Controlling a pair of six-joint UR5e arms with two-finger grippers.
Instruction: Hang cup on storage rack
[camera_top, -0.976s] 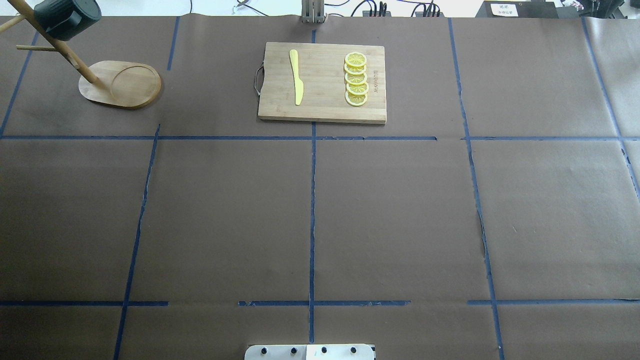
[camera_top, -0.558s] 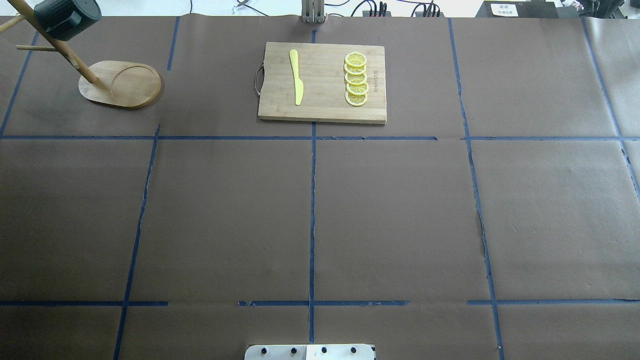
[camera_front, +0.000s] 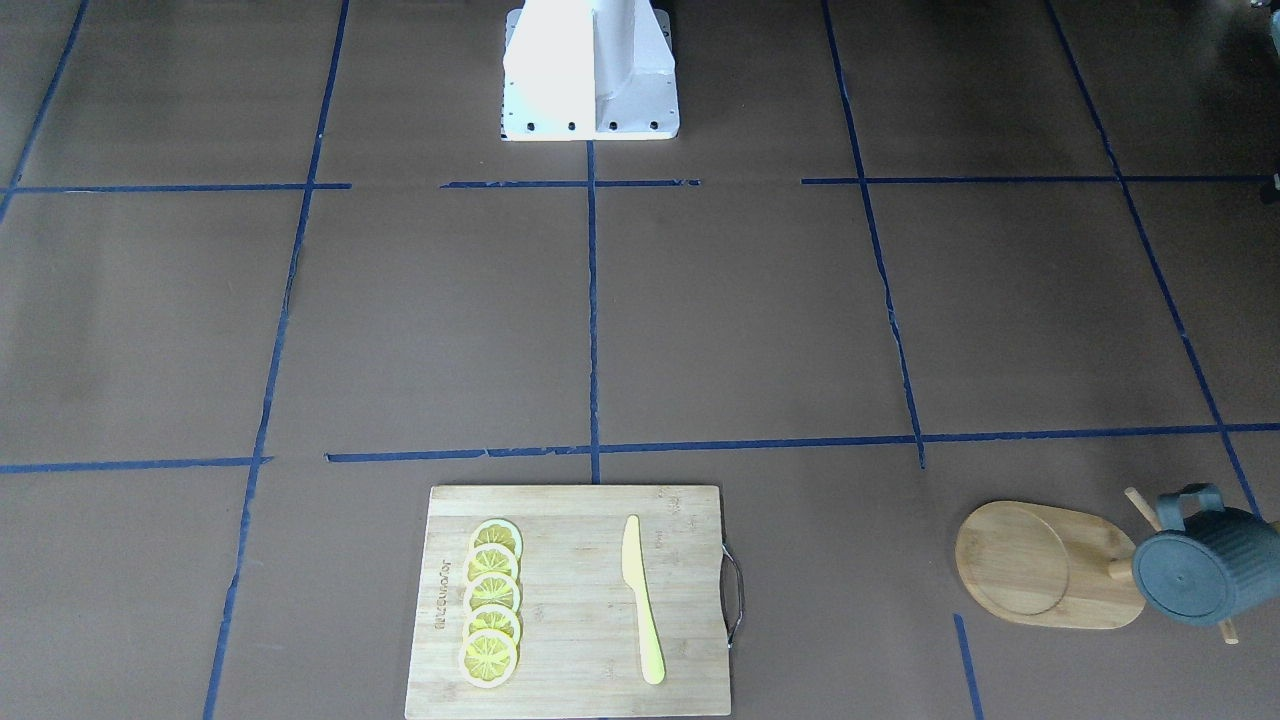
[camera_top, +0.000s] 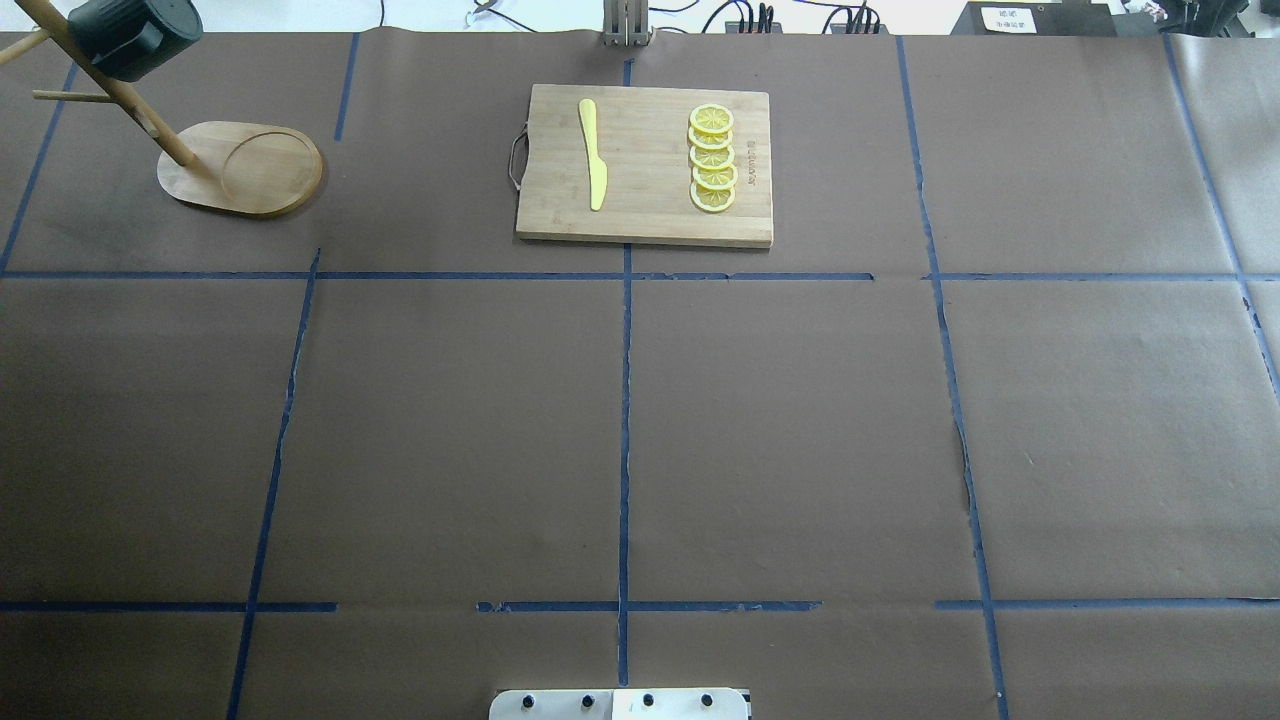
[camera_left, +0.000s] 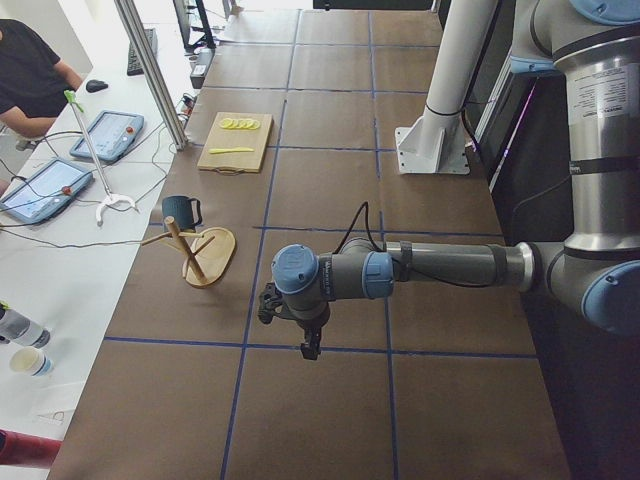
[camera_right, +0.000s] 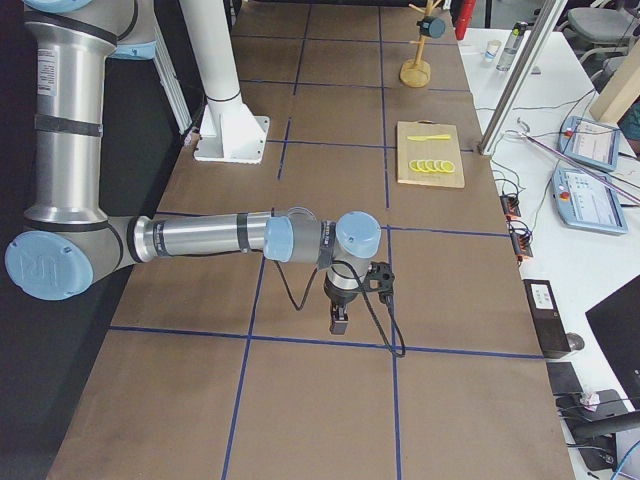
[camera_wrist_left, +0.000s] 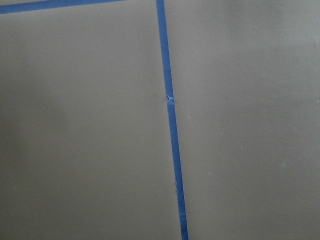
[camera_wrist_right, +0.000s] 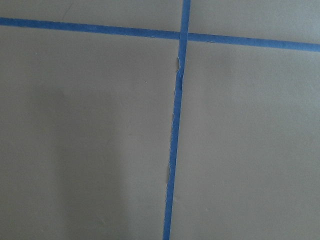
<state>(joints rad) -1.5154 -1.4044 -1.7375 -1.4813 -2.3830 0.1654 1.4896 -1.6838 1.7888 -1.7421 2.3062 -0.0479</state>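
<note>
The cup (camera_top: 130, 35) hangs on a peg of the storage rack (camera_top: 250, 170), at the far left corner of the table (camera_top: 800, 420). The left gripper (camera_left: 310, 348) and right gripper (camera_right: 338, 322) point down near the robot, well apart from the cup. Whether their jaws are apart or together cannot be told. A cutting board (camera_top: 645, 165) lies far centre.

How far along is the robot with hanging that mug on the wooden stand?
Done: the cup hangs on a peg of the storage rack, raised off the table. In hand: nothing. The left tool and the right tool both hover over bare table, well away from the rack and holding no object. Left to do: nothing that shows; the job looks finished.
</note>
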